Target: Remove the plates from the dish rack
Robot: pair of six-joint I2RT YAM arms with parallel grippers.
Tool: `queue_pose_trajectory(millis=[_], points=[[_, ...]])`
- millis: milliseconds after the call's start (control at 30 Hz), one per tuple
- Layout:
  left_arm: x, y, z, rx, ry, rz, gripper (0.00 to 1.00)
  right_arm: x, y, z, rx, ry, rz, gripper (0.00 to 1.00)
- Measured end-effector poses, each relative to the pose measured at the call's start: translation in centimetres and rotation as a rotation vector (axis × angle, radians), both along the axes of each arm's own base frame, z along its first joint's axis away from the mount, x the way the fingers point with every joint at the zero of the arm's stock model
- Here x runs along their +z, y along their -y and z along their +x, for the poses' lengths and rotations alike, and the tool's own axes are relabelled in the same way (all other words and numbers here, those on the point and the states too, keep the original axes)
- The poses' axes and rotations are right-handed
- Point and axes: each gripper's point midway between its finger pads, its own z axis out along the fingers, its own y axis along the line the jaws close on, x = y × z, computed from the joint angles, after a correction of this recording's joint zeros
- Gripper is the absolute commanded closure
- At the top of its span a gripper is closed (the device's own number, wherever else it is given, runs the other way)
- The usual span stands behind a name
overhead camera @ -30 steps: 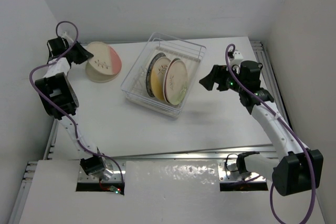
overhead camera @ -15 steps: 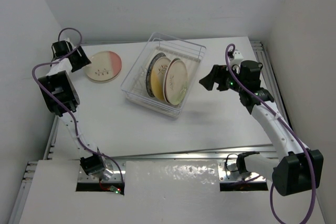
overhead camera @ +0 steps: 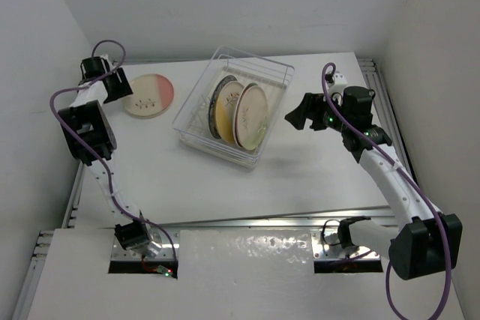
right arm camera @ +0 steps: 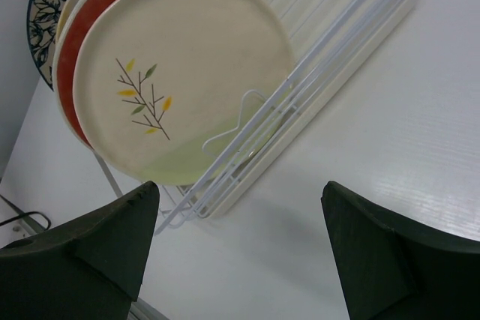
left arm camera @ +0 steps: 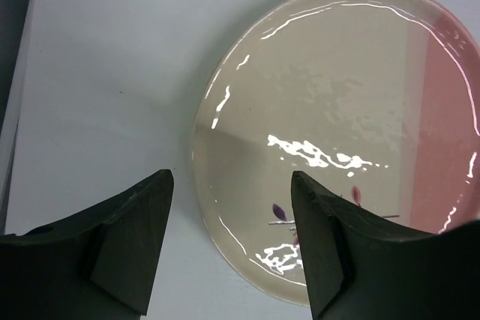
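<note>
Cream with a sprig, the nearest of the plates (right arm camera: 180, 73) stands on edge in the dish rack (overhead camera: 279, 73). Three more lean behind it, one red-rimmed, one cream-and-yellow and one blue-patterned. Their faces turn toward the rack's right side, where my right gripper (overhead camera: 300, 116) hangs just off the wall, fingers spread and holding nothing. That hand is much the nearer, I judge, and would meet the front plate's rim from the right. A pink-and-cream plate (overhead camera: 148, 94) lies flat on the table (overhead camera: 300, 177) left of the rack. My left gripper (left arm camera: 231, 185) sits over the rim away from the rack, released, jaws apart.
</note>
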Motion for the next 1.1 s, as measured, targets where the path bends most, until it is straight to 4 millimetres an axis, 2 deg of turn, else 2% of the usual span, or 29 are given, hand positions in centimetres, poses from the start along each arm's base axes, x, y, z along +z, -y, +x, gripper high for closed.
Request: queue_pose_trajectory(millis=[67,133,233,300,367,400,433,500,533,600,733,867,967,1100], points=[[1.1,0.7,0.0,-0.029,0.008,0.005,0.39,-0.2,0.3,0.1,-0.015,-0.006,-0.012,0.13],[3.6,2.0,0.3,-0.083,0.033,0.013,0.39,-0.7,0.8,0.1,-0.042,-0.018,-0.031,0.13],[10.9,5.8,1.5,-0.220,0.130,0.066,0.38,-1.4,1.6,0.3,-0.085,-0.039,-0.061,0.15],[17.1,10.4,1.8,-0.349,0.226,0.118,0.34,-1.8,2.0,0.4,-0.109,-0.049,-0.077,0.15],[23.0,16.6,0.8,-0.497,0.322,0.146,0.30,-2.0,2.3,0.6,-0.126,-0.053,-0.087,0.15],[25.3,19.3,0.0,-0.560,0.361,0.151,0.23,-2.1,2.4,0.6,-0.132,-0.055,-0.091,0.15],[27.7,22.8,-1.2,-0.642,0.404,0.153,0.21,-2.2,2.5,0.7,-0.134,-0.058,-0.093,0.15],[29.9,27.9,-3.6,-0.758,0.439,0.144,0.21,-2.4,2.5,0.6,-0.133,-0.063,-0.097,0.15],[30.4,30.1,-4.9,-0.813,0.439,0.137,0.21,-2.5,2.5,0.6,-0.132,-0.065,-0.099,0.15],[29.8,33.3,-7.1,-0.897,0.401,0.133,0.21,-3.0,2.6,0.4,-0.129,-0.074,-0.106,0.15],[26.1,37.2,-9.1,-0.981,0.272,0.165,0.26,-4.7,2.7,-0.6,-0.121,-0.112,-0.121,0.15],[22.7,38.3,-9.8,-1.001,0.167,0.215,0.31,-5.9,2.8,-2.0,-0.112,-0.136,-0.130,0.15],[20.7,38.2,-10.4,-0.998,0.103,0.249,0.32,-6.4,3.0,-2.9,-0.112,-0.131,-0.133,0.15],[18.7,37.3,-10.5,-0.964,0.039,0.297,0.42,-6.8,3.2,-3.7,-0.114,-0.132,-0.136,0.15]])
